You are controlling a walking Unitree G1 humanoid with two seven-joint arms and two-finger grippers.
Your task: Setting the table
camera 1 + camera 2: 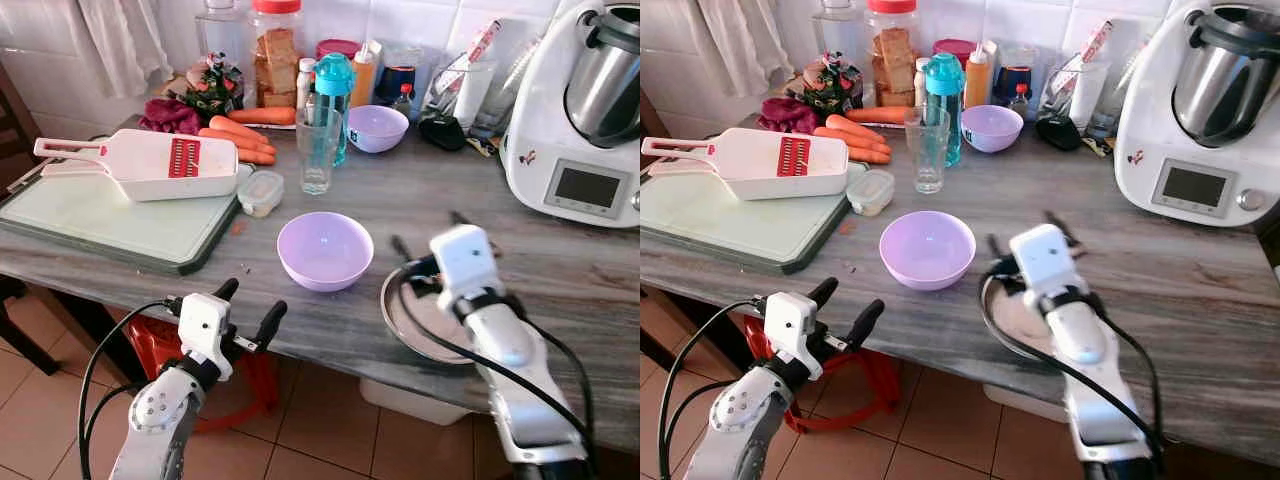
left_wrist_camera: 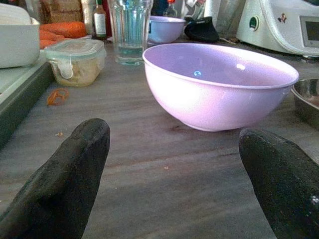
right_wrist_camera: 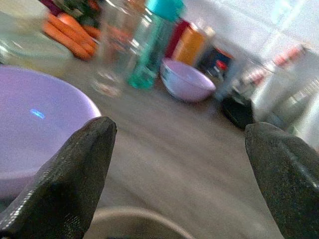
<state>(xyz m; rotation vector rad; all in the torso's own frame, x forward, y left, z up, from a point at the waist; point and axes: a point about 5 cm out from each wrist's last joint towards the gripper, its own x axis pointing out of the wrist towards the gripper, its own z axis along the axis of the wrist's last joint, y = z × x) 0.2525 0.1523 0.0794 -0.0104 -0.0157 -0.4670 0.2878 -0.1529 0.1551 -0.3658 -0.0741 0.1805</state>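
A pale lilac plastic bowl (image 1: 325, 250) sits upright and empty near the front edge of the grey wood-grain counter (image 1: 560, 270), glossy inside, with a metal plate (image 1: 425, 325) just beside it. My left gripper (image 1: 250, 307) hangs off the counter's front edge, its fingers spread wide and holding nothing. My right gripper (image 1: 425, 232) is above the metal plate, fingers likewise wide apart and empty.
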